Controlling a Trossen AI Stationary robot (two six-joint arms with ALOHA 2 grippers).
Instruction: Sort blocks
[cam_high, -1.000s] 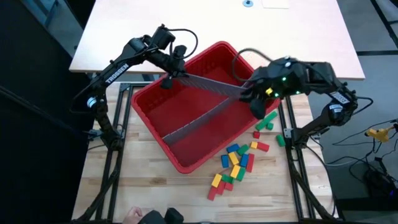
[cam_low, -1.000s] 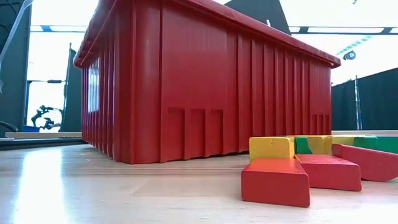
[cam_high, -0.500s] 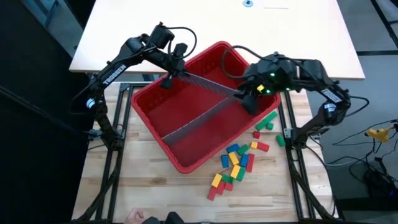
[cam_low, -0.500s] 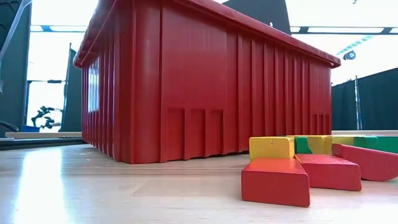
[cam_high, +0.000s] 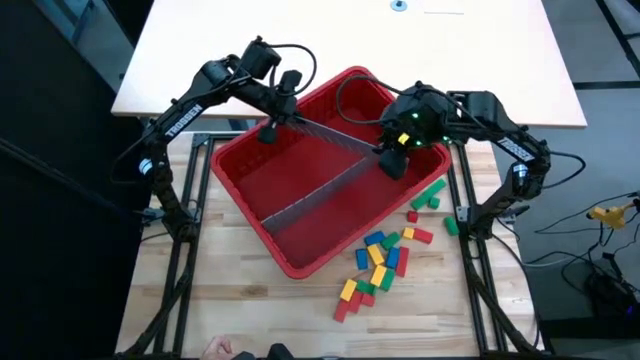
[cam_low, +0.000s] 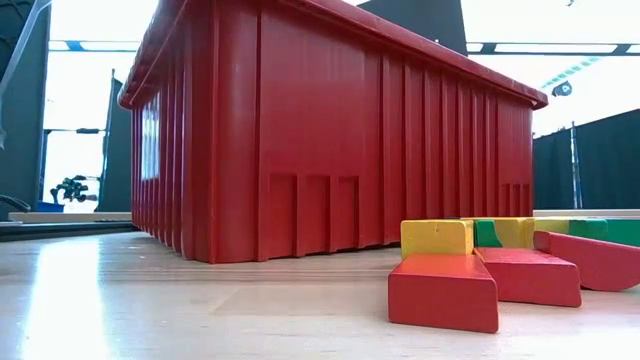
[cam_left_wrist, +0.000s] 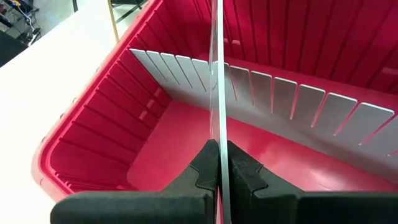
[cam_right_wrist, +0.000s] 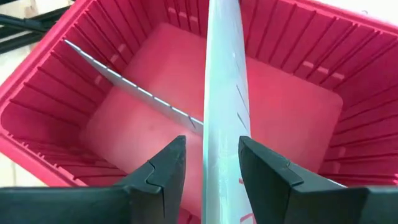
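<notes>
Overhead, a large red bin (cam_high: 300, 215) sits askew on a pale wooden table (cam_high: 250, 300), with both dark arms reaching over its far half. The left claw (cam_high: 272, 128) is closed on one end of a thin grey slotted panel (cam_high: 330, 135); the left wrist view shows its two black fingers (cam_left_wrist: 202, 171) pinching the panel's edge (cam_left_wrist: 216, 93), which runs away from the camera above the bin floor. The right claw (cam_high: 392, 160) stands at the panel's other end near the bin's right wall; in the right wrist view its fingers (cam_right_wrist: 168, 163) straddle the panel (cam_right_wrist: 222, 93) with a visible gap on the left side, so this claw is open around it rather than clamped. A second grey slotted panel (cam_high: 325, 190) stands upright inside the bin, dividing it lengthwise; it appears as a ribbed wall in the left wrist view (cam_left_wrist: 280, 93). The blocks (cam_high: 385, 255) lie outside the bin, scattered on the table beside its right-hand wall and near corner: small rectangular bricks in red, green, blue and yellow, loosely clustered, some touching. The low view shows the bin's ribbed wall (cam_low: 330, 130) and, close to the camera, a yellow block (cam_low: 436, 238) behind two red blocks (cam_low: 445, 290) lying flat.
</notes>
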